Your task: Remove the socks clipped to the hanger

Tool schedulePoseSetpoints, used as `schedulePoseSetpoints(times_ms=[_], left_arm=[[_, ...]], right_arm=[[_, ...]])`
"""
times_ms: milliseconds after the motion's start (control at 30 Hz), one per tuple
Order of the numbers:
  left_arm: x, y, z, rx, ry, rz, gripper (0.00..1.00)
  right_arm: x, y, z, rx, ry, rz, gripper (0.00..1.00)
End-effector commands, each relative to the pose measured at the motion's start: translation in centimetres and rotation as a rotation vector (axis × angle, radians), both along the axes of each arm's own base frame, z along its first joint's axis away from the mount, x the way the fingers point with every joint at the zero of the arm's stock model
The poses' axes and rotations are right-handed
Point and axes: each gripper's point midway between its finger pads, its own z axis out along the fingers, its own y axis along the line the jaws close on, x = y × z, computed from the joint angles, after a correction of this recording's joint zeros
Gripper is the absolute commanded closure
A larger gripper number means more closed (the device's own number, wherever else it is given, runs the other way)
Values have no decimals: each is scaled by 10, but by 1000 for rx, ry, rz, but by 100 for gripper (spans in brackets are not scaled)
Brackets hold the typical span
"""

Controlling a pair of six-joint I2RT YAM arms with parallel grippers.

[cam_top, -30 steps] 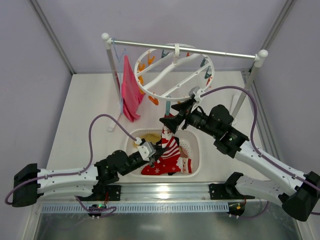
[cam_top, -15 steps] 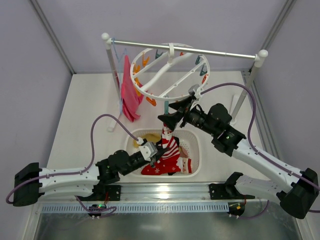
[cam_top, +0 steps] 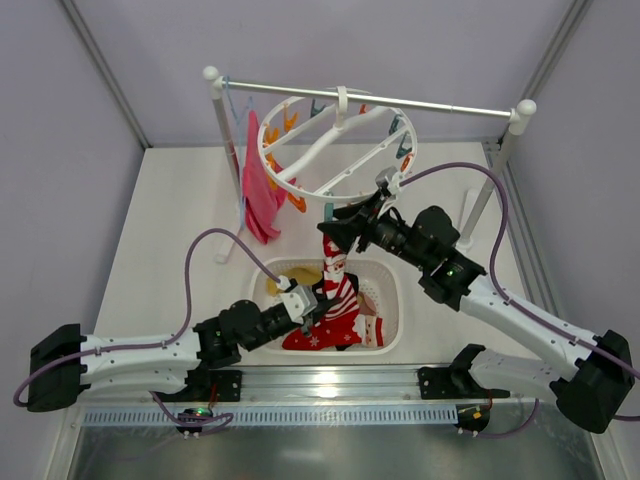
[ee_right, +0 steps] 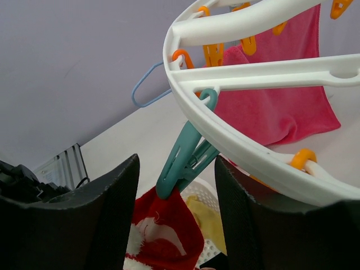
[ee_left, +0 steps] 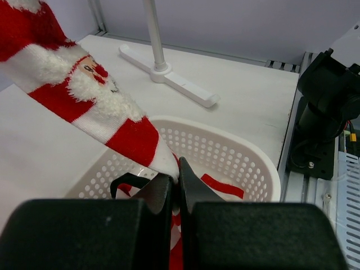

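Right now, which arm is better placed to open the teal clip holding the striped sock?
Right. The right tool has the teal clip between open fingers; the left tool is down by the basket, shut on the striped sock.

Pale lilac walls (cam_top: 450,50) enclose a white table (cam_top: 170,210); grey metal posts (cam_top: 105,75) climb the corners.

White round plastic hanger ring (ee_right: 253,73): smooth, faintly glossy.
Teal plastic clip (ee_right: 185,152): smooth, satin.
Red-and-white striped knit sock (ee_left: 84,95): soft cloth (white bands fluffier than red).
White perforated plastic basket (ee_left: 236,152): matt.
Large magenta-pink cloth (ee_right: 281,109): napped, possibly terry; weave too blurred to confirm.
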Motion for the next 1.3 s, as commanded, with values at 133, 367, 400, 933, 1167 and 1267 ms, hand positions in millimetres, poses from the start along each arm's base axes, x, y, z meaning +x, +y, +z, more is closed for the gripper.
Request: schedulePoseSetpoints(times_ms=[133, 367, 400, 933, 1167, 1267], left_arm=[[-14, -9, 1, -6, 17, -81, 100], [-14, -10, -1, -1, 19, -84, 100], [-14, -10, -2, 1, 21, -82, 100], [-3, 3, 26, -81, 84, 13, 100], [-7, 1, 72, -168, 113, -12, 100], [-10, -9, 78, -164, 113, -45, 100]], right_arm=[[9, -1, 20, 76, -53, -35, 57], [17, -3, 18, 102, -52, -78, 92], [19, -4, 17, 100, -50, -84, 96], [-8, -33, 29, 70, -132, -101, 22], [-29, -70, 37, 28, -217, -171, 3], [-29, -94, 41, 53, -240, -274, 0]])
